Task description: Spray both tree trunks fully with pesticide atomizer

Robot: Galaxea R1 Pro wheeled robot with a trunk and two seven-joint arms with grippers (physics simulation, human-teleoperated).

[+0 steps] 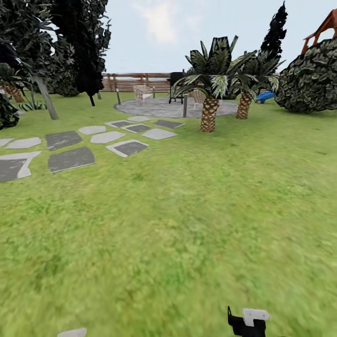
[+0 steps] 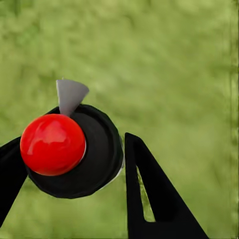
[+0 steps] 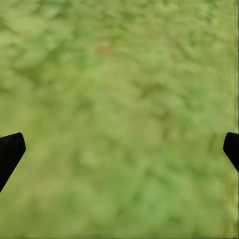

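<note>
Between the left gripper's (image 2: 74, 164) black fingers sits the atomizer (image 2: 74, 152), pinched and lifted above the lawn (image 2: 174, 59); right gripper (image 3: 119, 154) spread empty. Spraying remains, with both trunks in sight.

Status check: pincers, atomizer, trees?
Left pincer shut on atomizer, red cap up. Right pincer open over grass. Short palms ahead; open lawn between, nothing in the way.
</note>
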